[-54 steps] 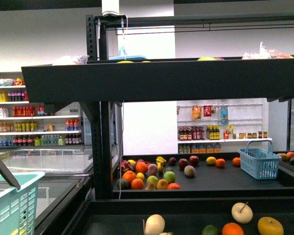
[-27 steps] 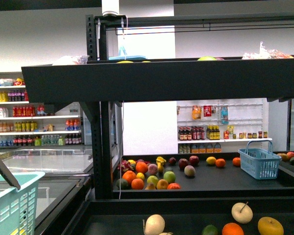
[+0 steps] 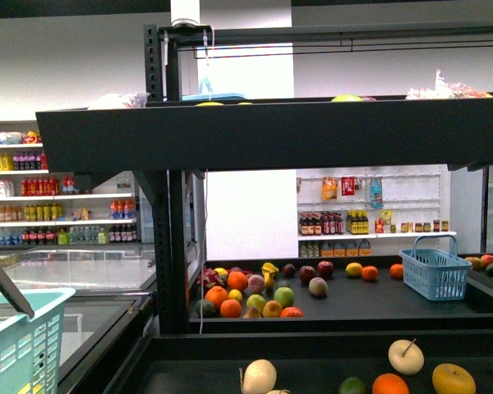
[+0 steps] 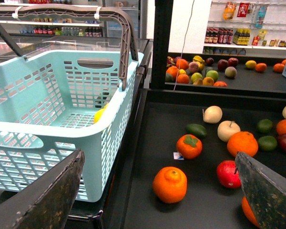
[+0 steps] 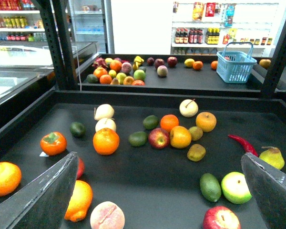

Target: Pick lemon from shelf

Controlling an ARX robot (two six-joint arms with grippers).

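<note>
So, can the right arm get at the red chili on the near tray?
Probably yes: the right tool is open over the tray, and the chili lies uncovered, close ahead of it.

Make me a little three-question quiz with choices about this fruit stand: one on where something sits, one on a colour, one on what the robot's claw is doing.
1. Where is the small blue plastic basket?
A. on the far black tray
B. on the near tray among the fruit
C. on a white wall shelf

2. What colour is the long curved chili pepper?
A. green
B. yellow
C. red

3. How is the right gripper?
A. shut on an orange
B. open and empty
C. shut on a peach

Answers:
1 A: the front view shows it standing on that rear level.
2 C: it is red, lying beside the yellow pear.
3 B: its jaws stand wide apart with nothing between them.
</note>
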